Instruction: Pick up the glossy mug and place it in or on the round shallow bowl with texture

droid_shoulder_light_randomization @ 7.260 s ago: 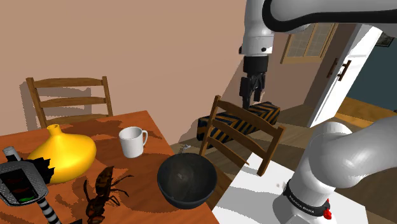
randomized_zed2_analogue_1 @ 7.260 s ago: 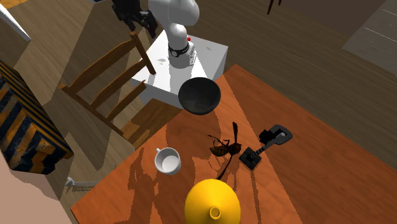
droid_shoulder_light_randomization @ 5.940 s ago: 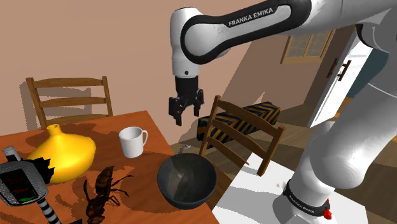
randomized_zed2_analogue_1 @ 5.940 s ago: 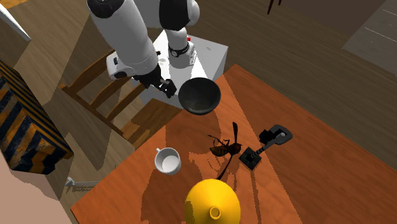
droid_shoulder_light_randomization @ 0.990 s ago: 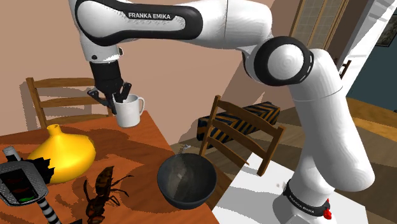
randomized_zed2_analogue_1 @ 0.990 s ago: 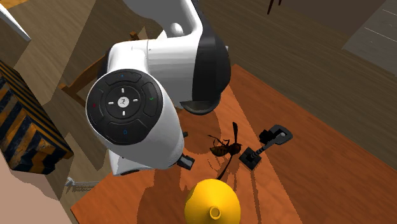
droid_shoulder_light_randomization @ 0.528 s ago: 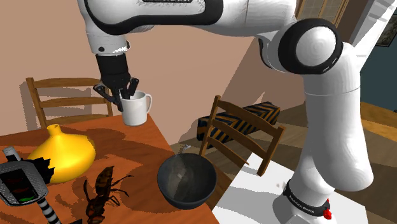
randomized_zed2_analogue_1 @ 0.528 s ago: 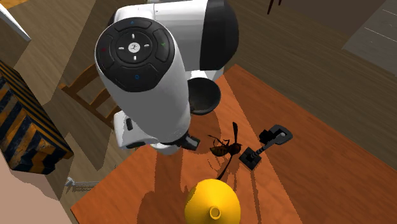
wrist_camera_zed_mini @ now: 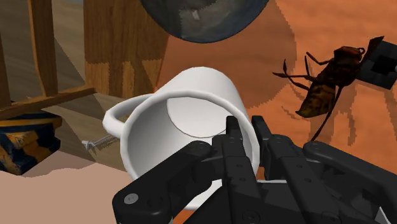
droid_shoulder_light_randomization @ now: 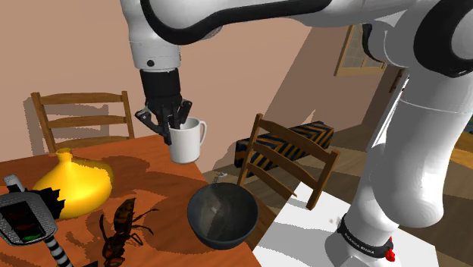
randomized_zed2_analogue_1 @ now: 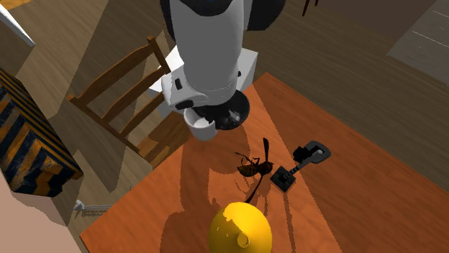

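Item, shoulder view: my fingers (droid_shoulder_light_randomization: 176, 120) are pinching the rim of the white mug (droid_shoulder_light_randomization: 187, 142), one inside the mouth and one outside the wall, closed as far as that wall allows. The mug is hanging mouth-up and clear of the desk (droid_shoulder_light_randomization: 151, 173), over its edge, with the handle pointing to the shoulder view's right. The dark round bowl (droid_shoulder_light_randomization: 220, 215) is sitting lower and toward the shoulder view's right, at the desk corner nearest the stand. Apart from both, the yellow gourd-shaped vessel (droid_shoulder_light_randomization: 72, 184) and the brown insect figure (droid_shoulder_light_randomization: 120, 227) are lying on the desk toward the shoulder view's left.

Item, second exterior view: my arm is covering the stand and part of the bowl from above. The mug (randomized_zed2_analogue_1: 202, 126) is showing beneath it, just beside the uncovered part of the bowl (randomized_zed2_analogue_1: 239, 113), on the bowl's side toward the second exterior view's left. Whether the mug is overlapping the rim I cannot tell. The insect figure (randomized_zed2_analogue_1: 255, 167) is lying farther along the desk (randomized_zed2_analogue_1: 338, 187).

Item, wrist view: my fingers (wrist_camera_zed_mini: 236, 137) are gripping the mug's (wrist_camera_zed_mini: 191, 114) wall on the side opposite the handle, and the bowl (wrist_camera_zed_mini: 203, 16) is lying ahead, beyond the mug's far side.

Judgement: the carry is turning on one offset. The bowl is lying ahead of and below the mug, so I am needing to travel toward the stand before lowering.
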Controlling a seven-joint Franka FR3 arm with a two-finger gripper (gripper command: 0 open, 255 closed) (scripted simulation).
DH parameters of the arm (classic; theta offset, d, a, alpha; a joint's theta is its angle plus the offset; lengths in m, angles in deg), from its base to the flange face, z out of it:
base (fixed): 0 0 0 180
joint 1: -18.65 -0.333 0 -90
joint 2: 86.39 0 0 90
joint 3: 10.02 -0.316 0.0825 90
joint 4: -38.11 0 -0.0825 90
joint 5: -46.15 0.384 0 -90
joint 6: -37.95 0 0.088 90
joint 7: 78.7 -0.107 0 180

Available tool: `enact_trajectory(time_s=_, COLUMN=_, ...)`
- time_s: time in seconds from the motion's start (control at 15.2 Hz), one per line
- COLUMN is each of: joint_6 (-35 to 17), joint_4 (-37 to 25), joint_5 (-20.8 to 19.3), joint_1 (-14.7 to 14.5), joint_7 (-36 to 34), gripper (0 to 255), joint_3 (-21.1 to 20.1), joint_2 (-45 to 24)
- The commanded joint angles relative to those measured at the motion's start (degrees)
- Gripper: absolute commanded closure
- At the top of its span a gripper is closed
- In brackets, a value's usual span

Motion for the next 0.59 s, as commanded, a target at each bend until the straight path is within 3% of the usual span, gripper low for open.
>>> enact_trajectory(time_s=0.0, joint_6=-0.79, joint_4=4.98, joint_5=1.64, joint_1=-0.10, joint_7=-0.27, gripper=255, joint_3=-0.35, joint_2=4.51)
enact_trajectory(time_s=0.53, joint_6=-0.66, joint_4=20.59, joint_5=8.15, joint_1=-2.52, joint_7=-1.36, gripper=255, joint_3=-1.28, joint_2=21.36)
